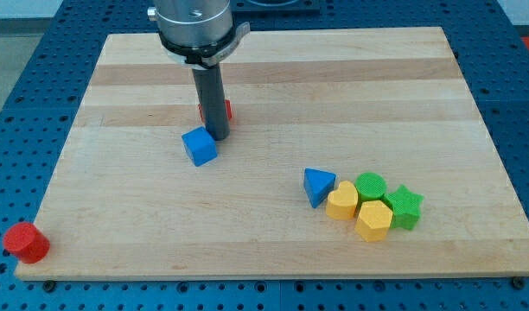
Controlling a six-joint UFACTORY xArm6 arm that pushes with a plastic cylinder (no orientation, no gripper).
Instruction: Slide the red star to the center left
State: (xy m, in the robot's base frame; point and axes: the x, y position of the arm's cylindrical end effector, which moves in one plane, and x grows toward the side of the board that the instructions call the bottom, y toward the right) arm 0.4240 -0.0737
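Observation:
The red star is mostly hidden behind my dark rod, near the board's upper middle-left; only red slivers show on either side of the rod. My tip rests on the board just in front of the star, at the upper right corner of a blue cube. I cannot tell whether the tip touches the star or the cube.
A cluster lies at the lower right: a blue triangle, a yellow heart, a green cylinder, a yellow hexagon and a green star. A red cylinder stands at the board's bottom left corner.

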